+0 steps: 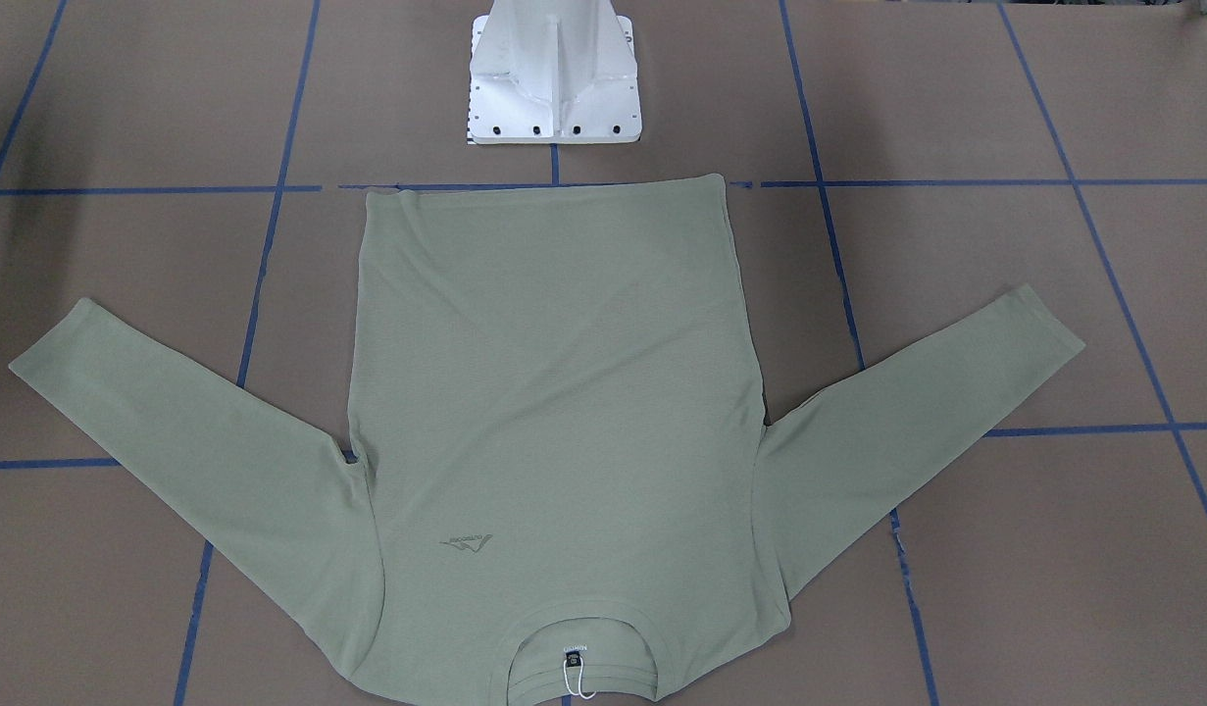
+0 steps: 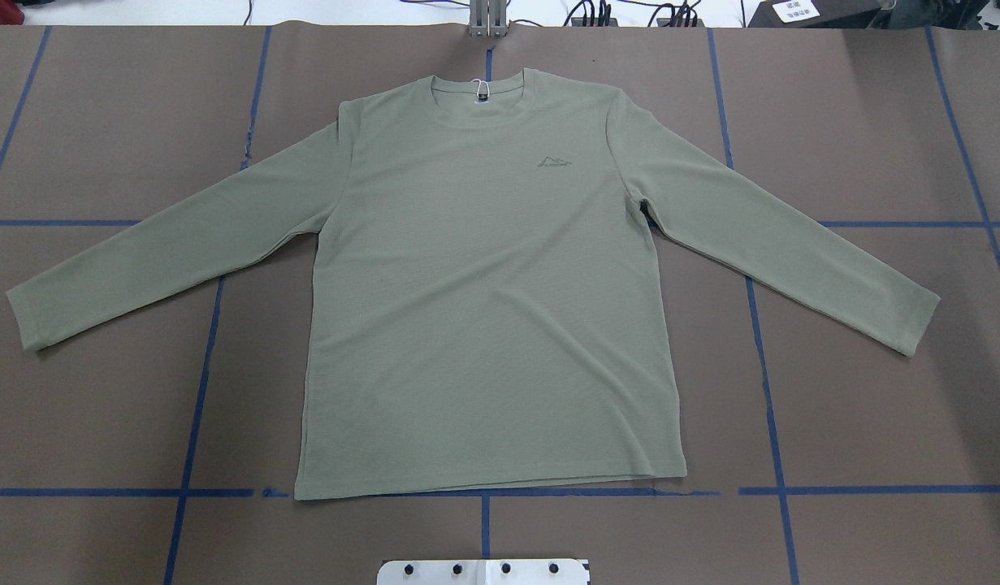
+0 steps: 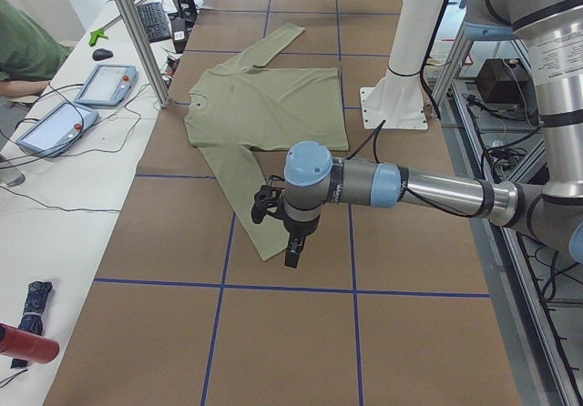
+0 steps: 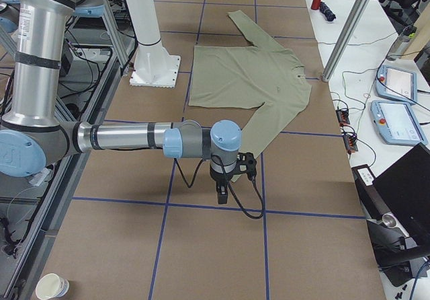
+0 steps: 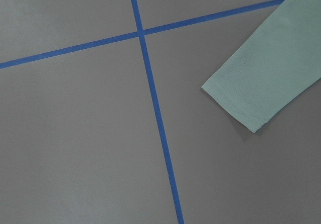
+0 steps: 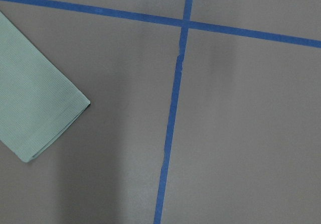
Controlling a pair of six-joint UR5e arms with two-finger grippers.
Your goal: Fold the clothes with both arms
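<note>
On your left, the left gripper (image 3: 291, 249) hangs above the desk (image 2: 93, 406) just outside the left cuff (image 5: 246, 98); you cannot tell whether it is open or closed. The shirt (image 2: 483, 284) lies flat mid-desk, front up, sleeves spread, collar far. On the right, the right gripper (image 4: 222, 191) hangs near the right cuff (image 6: 45, 118), its state equally unclear. Centre each over its cuff, then pinch both layers and lift evenly.
</note>
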